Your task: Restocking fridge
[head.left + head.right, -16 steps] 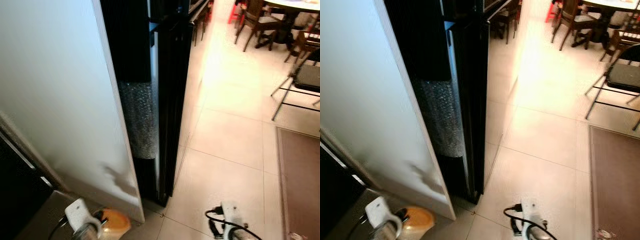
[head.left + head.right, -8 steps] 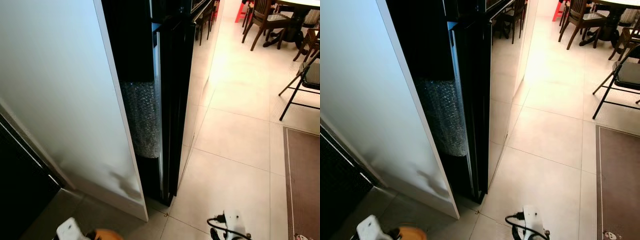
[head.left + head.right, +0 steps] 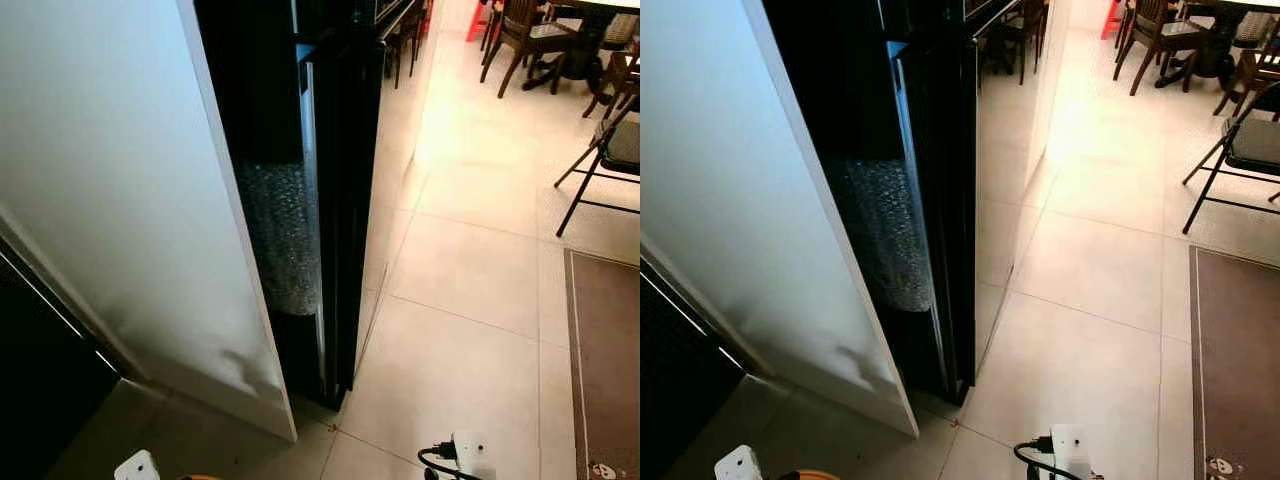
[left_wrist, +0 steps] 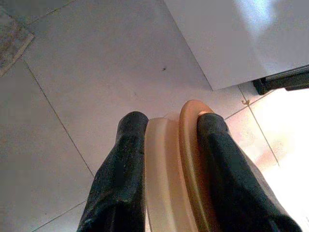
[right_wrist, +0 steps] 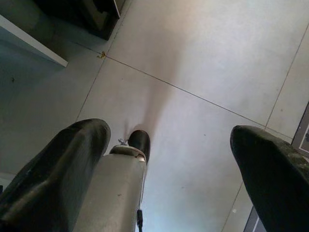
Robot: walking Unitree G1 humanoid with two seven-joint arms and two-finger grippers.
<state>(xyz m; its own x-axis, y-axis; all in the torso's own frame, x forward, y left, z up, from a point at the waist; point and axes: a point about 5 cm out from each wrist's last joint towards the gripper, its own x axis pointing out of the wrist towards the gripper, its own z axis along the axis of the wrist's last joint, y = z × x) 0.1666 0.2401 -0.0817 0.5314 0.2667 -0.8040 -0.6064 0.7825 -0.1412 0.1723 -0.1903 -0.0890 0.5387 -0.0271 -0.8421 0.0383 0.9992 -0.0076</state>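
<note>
Head views: black fridge (image 3: 335, 190) w/ its door shut, white panel beside it, bubble wrap (image 3: 285, 240) in the gap, tiled floor (image 3: 470, 300) and chairs (image 3: 610, 150) beyond. L wrist: left pincer (image 4: 169, 164) clamped on an orange-lidded cream jar (image 4: 166, 174), low over the floor by the panel's bottom corner. R wrist: right pincer (image 5: 169, 159) fingers wide apart, nothing between, above floor tiles.

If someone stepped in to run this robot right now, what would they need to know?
Left gripper: shut on a round container with a cream body and orange lid, held low over the tiled floor.
Right gripper: open, empty, above the floor.
The tall black fridge stands just ahead, beside a white panel; its door looks shut.
Done: item picked up.
Left: open the fridge and place the container inside.
</note>
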